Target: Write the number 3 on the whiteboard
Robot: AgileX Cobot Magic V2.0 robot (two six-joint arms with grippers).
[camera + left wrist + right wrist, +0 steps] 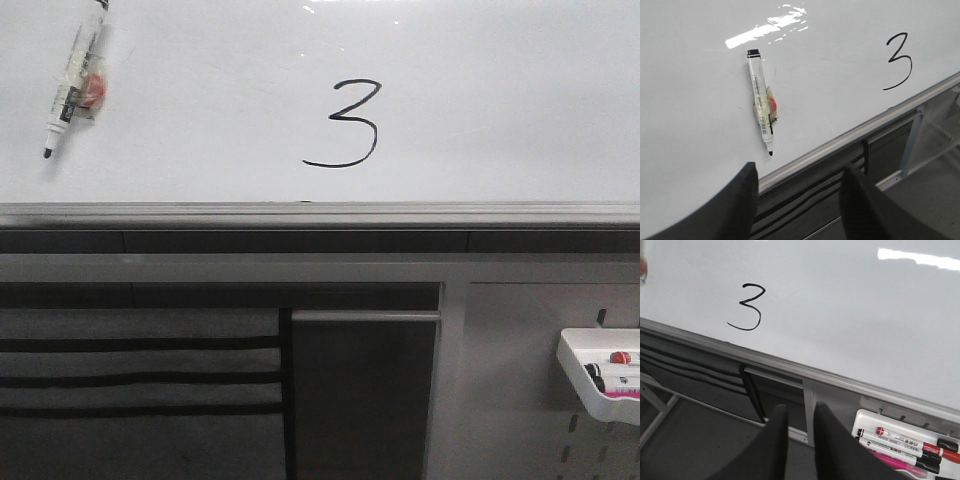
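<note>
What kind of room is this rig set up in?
Probably an office, classroom or lab corner: a flat-lying whiteboard with the number 3 drawn on it, a marker lying on the board, and a small tray of spare markers hung below.

whiteboard (500, 100) glossy smooth w/ glare (metal rail (320, 214) brushed grey), marker (761, 102) white plastic, tray (890, 421) white plastic.
</note>
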